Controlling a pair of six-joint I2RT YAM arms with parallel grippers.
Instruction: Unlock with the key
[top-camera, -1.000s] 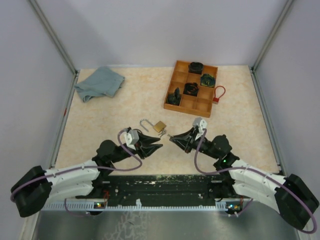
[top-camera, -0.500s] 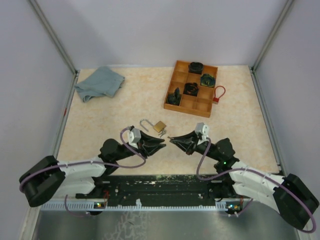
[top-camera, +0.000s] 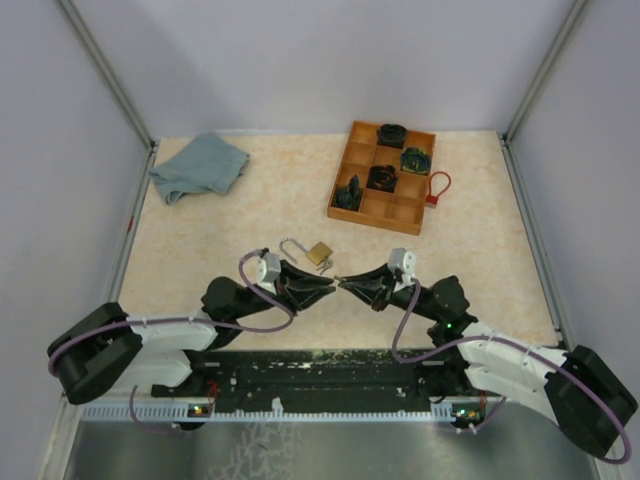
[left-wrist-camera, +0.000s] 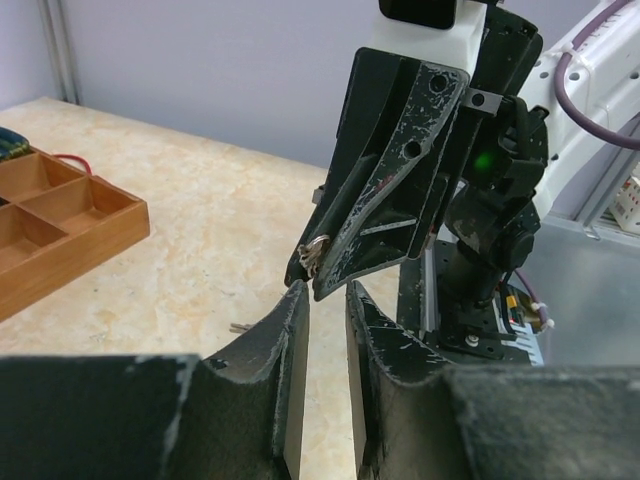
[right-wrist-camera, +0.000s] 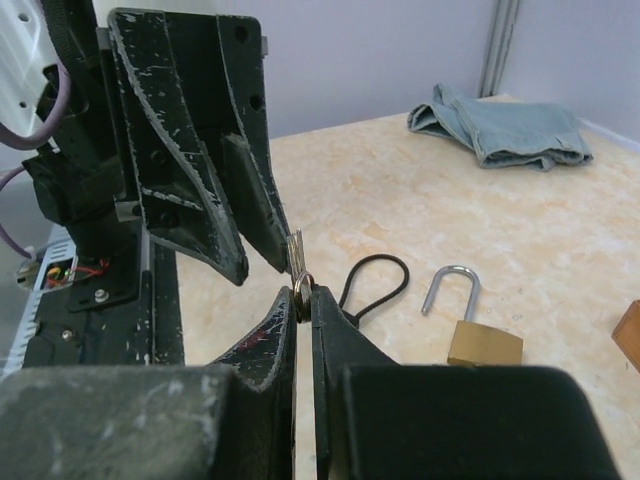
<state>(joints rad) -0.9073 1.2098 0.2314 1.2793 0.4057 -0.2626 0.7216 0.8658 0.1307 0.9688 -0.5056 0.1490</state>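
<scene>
At the far left of the beige marbled table (top-camera: 190, 265) we see a crumpled blue-grey cloth (top-camera: 200, 165). Moving right, the left gripper (top-camera: 329, 286) hangs high over the table. Its jaws stand slightly apart with a narrow gap, and from its own camera we see nothing between them. Just beyond its tip, flat on the table, lies the small brass padlock (top-camera: 318, 252). It has a square yellow body, and its silver shackle sits off to one side. It is not latched.

The small silver key (right-wrist-camera: 296, 256) stands upright on a thin ring, close against the tip of a left finger (right-wrist-camera: 255, 205). The right gripper (top-camera: 344, 283) has its jaws pinched tight on the key. The two grippers meet tip to tip.

Further right and back sits the wooden compartment tray (top-camera: 379, 204), with a red loop (top-camera: 438, 187) just beside it.
</scene>
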